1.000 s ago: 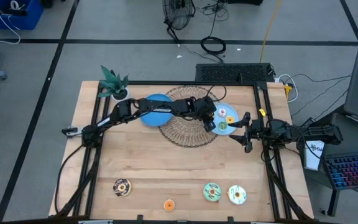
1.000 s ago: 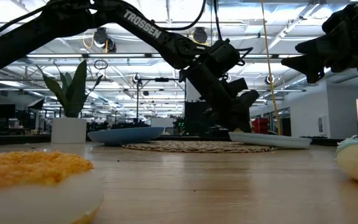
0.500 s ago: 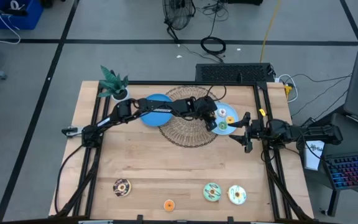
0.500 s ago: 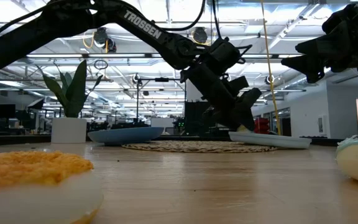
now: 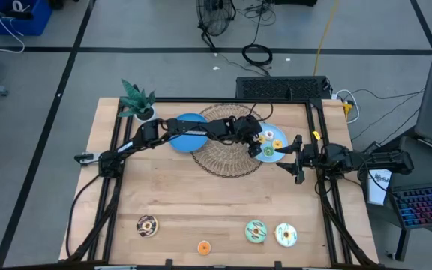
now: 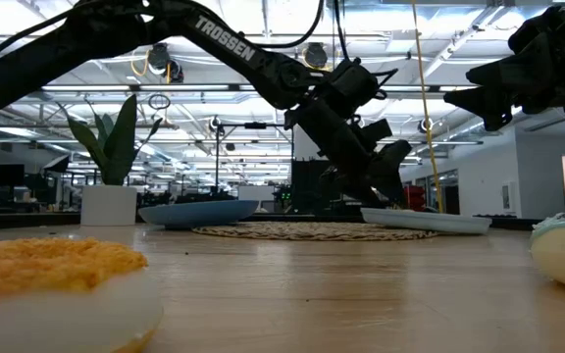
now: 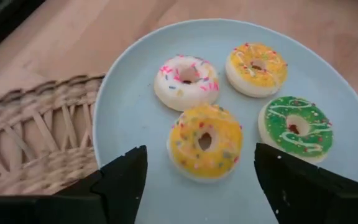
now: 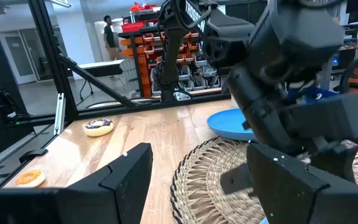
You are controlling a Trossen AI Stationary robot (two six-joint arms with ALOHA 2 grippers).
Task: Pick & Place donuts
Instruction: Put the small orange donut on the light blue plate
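Nearest the table's front edge sit four donuts in a loose row: a chocolate donut (image 5: 147, 225) toward the left, a small orange donut (image 5: 204, 247) in the middle, then a green donut (image 5: 256, 231) and a white donut (image 5: 285, 234) close together on the right. From table height, the orange one (image 6: 52, 289) fills the near left corner and a pale one just shows at the right edge. Farther back, bare table (image 5: 201, 195) runs up to the wicker mat (image 5: 223, 154), with one blue plate (image 5: 188, 132) touching its left side and a paler plate (image 5: 274, 150) at its right. On that paler plate (image 7: 135, 118) lie four more: a yellow sprinkled donut (image 7: 205, 140), a white pink-sprinkled donut (image 7: 186, 81), a second yellow donut (image 7: 256, 67) and a green iced donut (image 7: 296, 127). The left gripper (image 5: 259, 142) reaches across the mat and hangs right over this plate, jaws spread wide with nothing in them; the yellow sprinkled donut lies on the plate between its fingers (image 7: 120, 177), free of both. The right gripper (image 5: 295, 157) waits just beside the plate's right edge, jaws apart and empty. At the far left corner stands a small potted plant (image 5: 136, 100).
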